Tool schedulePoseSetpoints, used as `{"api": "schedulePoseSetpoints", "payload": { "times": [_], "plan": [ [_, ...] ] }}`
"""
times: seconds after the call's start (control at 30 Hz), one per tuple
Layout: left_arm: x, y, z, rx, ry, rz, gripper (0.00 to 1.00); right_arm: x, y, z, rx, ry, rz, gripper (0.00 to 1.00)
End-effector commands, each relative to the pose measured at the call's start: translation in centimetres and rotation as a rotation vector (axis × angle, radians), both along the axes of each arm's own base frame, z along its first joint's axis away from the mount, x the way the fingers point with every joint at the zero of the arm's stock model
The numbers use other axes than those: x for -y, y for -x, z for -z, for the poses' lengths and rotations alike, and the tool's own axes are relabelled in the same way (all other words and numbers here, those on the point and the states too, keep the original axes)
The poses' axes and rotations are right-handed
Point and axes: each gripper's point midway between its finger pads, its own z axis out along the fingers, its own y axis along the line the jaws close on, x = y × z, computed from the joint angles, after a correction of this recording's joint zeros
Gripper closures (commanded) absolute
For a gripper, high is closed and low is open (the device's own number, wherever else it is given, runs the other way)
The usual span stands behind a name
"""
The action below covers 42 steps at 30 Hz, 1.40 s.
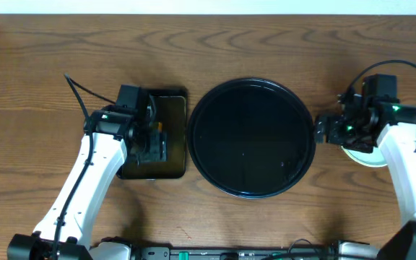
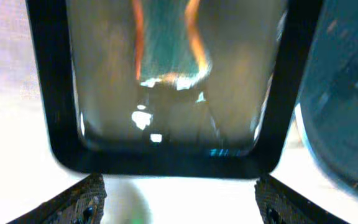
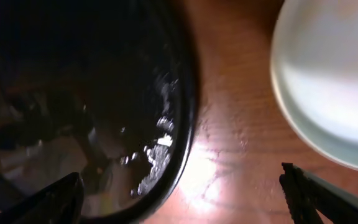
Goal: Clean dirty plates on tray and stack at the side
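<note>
The large round black tray (image 1: 251, 137) lies mid-table with nothing on it; its rim also shows in the right wrist view (image 3: 182, 93). A pale aqua plate (image 1: 361, 157) sits on the table to its right, mostly hidden under my right arm, and shows in the right wrist view (image 3: 334, 74). I cannot tell whether other plates lie under it. My right gripper (image 1: 325, 130) (image 3: 182, 186) is open and empty, over the gap between tray rim and plate. My left gripper (image 1: 154, 141) (image 2: 179, 186) is open and empty over the small rectangular tray.
A small rectangular dark tray (image 1: 172, 108) (image 2: 166, 155) lies left of the round tray, with a glossy reflecting floor. The round tray's edge shows at the right of the left wrist view (image 2: 347, 93). Bare wooden table surrounds everything.
</note>
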Motion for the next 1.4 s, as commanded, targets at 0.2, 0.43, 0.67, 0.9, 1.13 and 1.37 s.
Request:
{"api": "schedulePoseSetpoints", "payload": {
  "times": [0.2,0.43,0.67,0.9,1.13,1.37],
  "plan": [
    [-0.4,1.5,-2.7,0.14,0.018,-0.002,0.22,-1.1,4.9,-4.8,0.273,0.03,-0.018,0.01],
    [-0.8,3.8,-6.9,0.545,0.105,-0.039,0.21,-1.2,8.6,-8.9,0.561,0.048,-0.015,0.01],
    [-1.2,5.9,-10.2,0.758,0.147,-0.038,0.21,-1.3,9.5,-10.7,0.657,0.054,-0.014,0.01],
    [-1.2,6.0,-10.2,0.76,0.147,-0.038,0.21,-1.3,9.5,-10.7,0.654,0.054,-0.014,0.01],
    [-1.2,6.0,-10.2,0.76,0.148,-0.038,0.21,-1.1,9.7,-10.8,0.666,0.069,-0.019,0.01],
    [-1.2,6.0,-10.2,0.76,0.147,-0.038,0.21,-1.6,10.0,-13.6,0.909,0.153,-0.115,0.01]
  ]
}}
